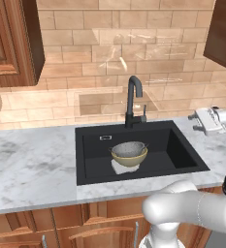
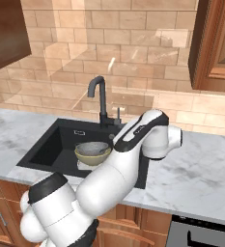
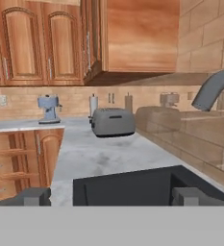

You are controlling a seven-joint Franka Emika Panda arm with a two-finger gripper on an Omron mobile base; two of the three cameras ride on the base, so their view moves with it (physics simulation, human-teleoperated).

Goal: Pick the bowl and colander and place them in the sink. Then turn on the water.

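Colander (image 1: 129, 147) in bowl (image 1: 129, 157); tool (image 3: 112, 197) agape.

The white arm (image 2: 109, 178) is rising from the lower left of the right base view, its thick lower link leaning up and to the right toward a bulky elbow joint. In the left base view the gripper (image 1: 201, 121) is reaching out sideways at the right edge, pointing left, well above counter level. In the hand view its two dark fingertips (image 3: 34, 197) are standing far apart at the bottom, jaws spread wide and gripping nothing.
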